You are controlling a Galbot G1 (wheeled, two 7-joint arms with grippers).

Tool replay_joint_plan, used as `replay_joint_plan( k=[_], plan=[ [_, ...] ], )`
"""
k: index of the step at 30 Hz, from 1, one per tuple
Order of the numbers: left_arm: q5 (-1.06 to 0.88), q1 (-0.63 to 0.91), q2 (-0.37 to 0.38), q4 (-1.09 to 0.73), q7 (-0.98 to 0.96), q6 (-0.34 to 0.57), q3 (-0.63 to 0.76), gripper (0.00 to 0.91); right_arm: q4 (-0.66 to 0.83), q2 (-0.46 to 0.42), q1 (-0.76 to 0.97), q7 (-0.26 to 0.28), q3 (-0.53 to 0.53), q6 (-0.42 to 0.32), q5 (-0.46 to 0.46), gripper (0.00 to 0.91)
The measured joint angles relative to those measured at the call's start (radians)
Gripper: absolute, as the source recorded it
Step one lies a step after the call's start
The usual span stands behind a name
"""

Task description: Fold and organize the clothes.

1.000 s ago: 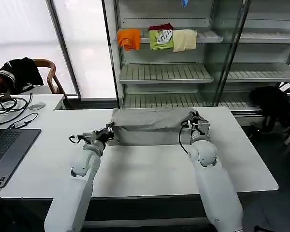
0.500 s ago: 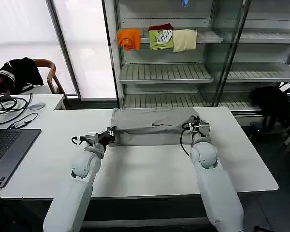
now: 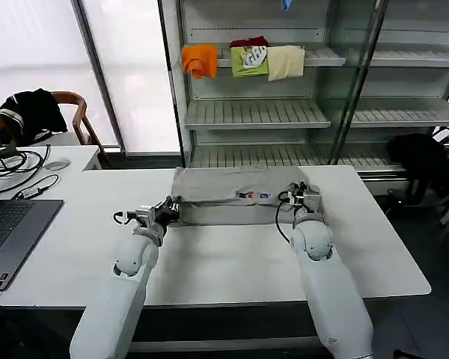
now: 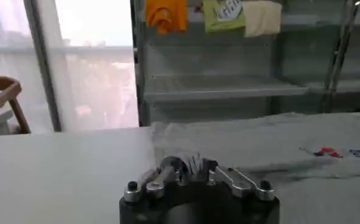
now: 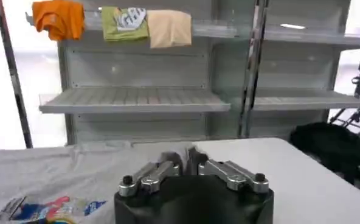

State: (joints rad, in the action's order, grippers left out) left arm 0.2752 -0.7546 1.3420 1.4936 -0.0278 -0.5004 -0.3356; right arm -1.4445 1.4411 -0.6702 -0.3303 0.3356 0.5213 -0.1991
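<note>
Shirt [image 3: 236, 196] chest print newly exposed, flatter

Orange [image 3: 200, 59], green [image 3: 250, 60] and cream garments [image 3: 286, 62] hang from a shelf [image 3: 256, 113].

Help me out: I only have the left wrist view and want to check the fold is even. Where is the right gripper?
Observer: In the head view the right gripper is at the right edge of the grey-taupe cotton shirt, roughly level with the left gripper at the shirt's left edge.
Operator: Are its jaws closed?
Observer: Yes. The right wrist view shows them shut, seemingly on the shirt's edge.
Operator: Is anything lying off to my left?
Observer: A dark grey laptop lies farther to the robot's left, well apart from the shirt.
</note>
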Motion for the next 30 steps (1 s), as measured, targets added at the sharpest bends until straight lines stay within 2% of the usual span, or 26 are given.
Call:
replay_joint_plan(
  k=[10,15,30],
  plan=[
    [-0.009,-0.017,0.003,0.010,0.000,-0.013,0.001,0.836,-0.020,-0.001,-0.030,-0.024,0.004,0.034,0.004,0.907],
    [-0.010,-0.032,-0.001,0.023,-0.002,-0.021,0.000,0.907,-0.043,-0.012,-0.048,-0.037,0.010,0.043,-0.005,0.907],
    [-0.016,-0.091,-0.015,0.098,-0.034,-0.051,-0.006,0.907,-0.179,-0.117,-0.137,-0.070,0.020,0.056,-0.060,0.907]
  ],
)
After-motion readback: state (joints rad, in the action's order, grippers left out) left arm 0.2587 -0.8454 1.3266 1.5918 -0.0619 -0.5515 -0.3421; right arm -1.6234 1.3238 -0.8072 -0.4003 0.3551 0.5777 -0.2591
